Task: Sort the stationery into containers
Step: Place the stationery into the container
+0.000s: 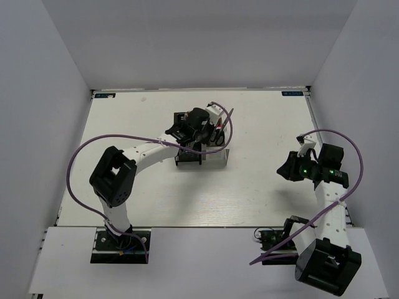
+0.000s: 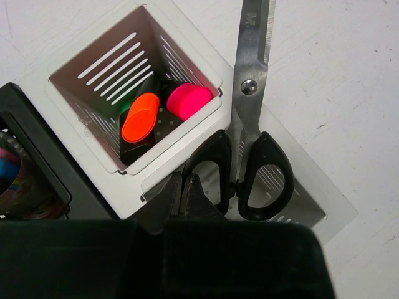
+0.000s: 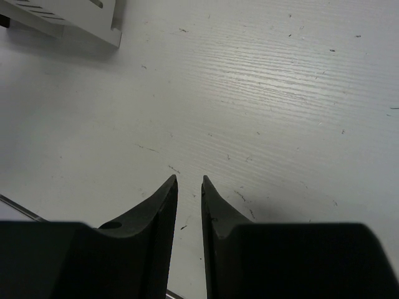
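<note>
The white-grey organiser (image 2: 81, 134) stands by the black organiser (image 2: 43, 187). Its far compartment holds the orange (image 2: 140, 117), pink (image 2: 189, 101) and green (image 2: 129, 103) markers. The black-handled steel scissors (image 2: 249, 87) stand handles-down in its near compartment, blades sticking out. My left gripper (image 2: 185, 187) hovers over that compartment, jaws shut on the left handle loop. In the top view it is over the organisers (image 1: 209, 161). My right gripper (image 3: 189, 187) is slightly open and empty, well above bare table; in the top view (image 1: 288, 169) it is at mid right.
The black organiser holds something pink and blue (image 2: 9, 165), mostly hidden. A corner of the white-grey organiser (image 3: 75, 18) shows far left in the right wrist view. White walls close in the table (image 1: 262, 124) on three sides.
</note>
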